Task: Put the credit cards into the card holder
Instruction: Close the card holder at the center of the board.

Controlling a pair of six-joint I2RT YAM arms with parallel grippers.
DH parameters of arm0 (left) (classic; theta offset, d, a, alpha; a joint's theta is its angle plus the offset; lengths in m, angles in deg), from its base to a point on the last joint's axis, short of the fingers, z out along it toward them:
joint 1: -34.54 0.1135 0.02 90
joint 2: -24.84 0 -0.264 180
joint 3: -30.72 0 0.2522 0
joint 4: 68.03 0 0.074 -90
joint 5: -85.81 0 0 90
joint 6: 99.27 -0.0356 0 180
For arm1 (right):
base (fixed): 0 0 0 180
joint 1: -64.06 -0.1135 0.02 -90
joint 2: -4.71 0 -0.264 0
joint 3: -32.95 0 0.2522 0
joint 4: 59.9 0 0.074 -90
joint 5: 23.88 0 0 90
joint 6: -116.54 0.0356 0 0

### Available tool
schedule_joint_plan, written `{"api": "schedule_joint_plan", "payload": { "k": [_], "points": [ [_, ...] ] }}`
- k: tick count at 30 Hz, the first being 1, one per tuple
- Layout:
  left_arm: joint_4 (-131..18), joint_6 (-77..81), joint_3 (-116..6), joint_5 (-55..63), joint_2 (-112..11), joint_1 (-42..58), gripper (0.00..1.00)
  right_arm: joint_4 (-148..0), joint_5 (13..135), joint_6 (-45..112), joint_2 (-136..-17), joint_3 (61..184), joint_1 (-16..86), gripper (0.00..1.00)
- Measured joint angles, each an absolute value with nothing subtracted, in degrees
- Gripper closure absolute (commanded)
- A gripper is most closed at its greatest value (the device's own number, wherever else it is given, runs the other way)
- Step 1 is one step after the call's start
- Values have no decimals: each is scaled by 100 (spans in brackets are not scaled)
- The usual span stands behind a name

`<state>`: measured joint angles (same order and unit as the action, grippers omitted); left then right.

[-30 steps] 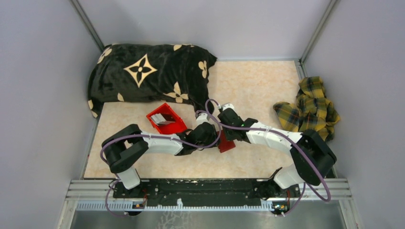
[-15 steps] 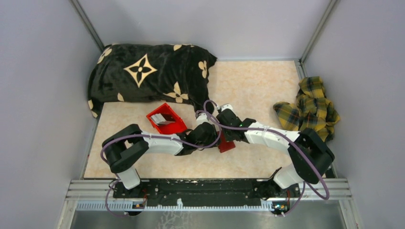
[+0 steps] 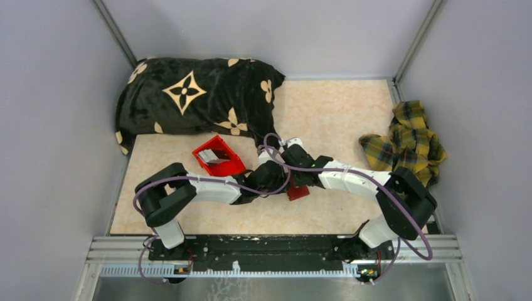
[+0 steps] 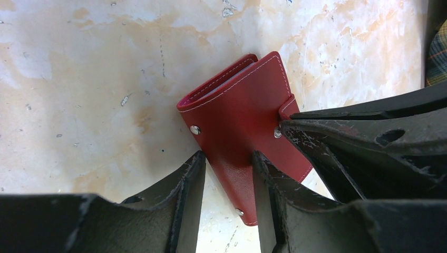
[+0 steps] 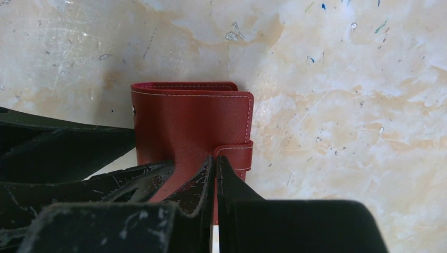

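- Right hand (image 5: 216, 161): fingers closed, with only a hairline gap. The tips meet at the snap tab (image 5: 237, 155) and appear to pinch it.
- Left hand (image 4: 229, 156): fingers parted. They straddle the near edge of the holder (image 4: 237, 100); one tip is at the edge and the other lies over the cover. No clamping is visible.
- Holder: folded shut, flat on the counter (image 3: 326, 113), at mid-counter between the two hands.
- Cards (image 3: 215, 151): a pale stack in the red bin (image 3: 231, 168), left of the hands and apart from the holder. Neither hand holds one.
- Risk: if the tab is pulled while the cover is not pinned, the whole holder is likely to lift or slide instead of unsnapping.
- Risk: the pinch covers little of the tab, so it may slip off under load.
- Risk: both hands crowd the same spot, so a small misjudged move could bring their fingers into contact.
- Risk: the bin's walls may block a flat grasp on the thin cards.
- Count: two hands, one holder, one tab, one bin.
- Count: one card stack; the number of cards cannot be resolved.
- Count: one black cushion (image 3: 194, 94) at far left and one plaid cloth (image 3: 408, 141) at right.
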<state>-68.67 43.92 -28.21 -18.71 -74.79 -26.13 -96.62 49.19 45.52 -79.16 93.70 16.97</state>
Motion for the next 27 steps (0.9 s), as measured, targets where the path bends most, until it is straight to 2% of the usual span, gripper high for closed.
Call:
{"api": "schedule_joint_plan", "payload": {
  "k": [27],
  "points": [
    [-6895,4401,-2821,-1858,-7490,-2613,54,-9716,4753,4552,-7984,9376,1596,100]
  ]
}}
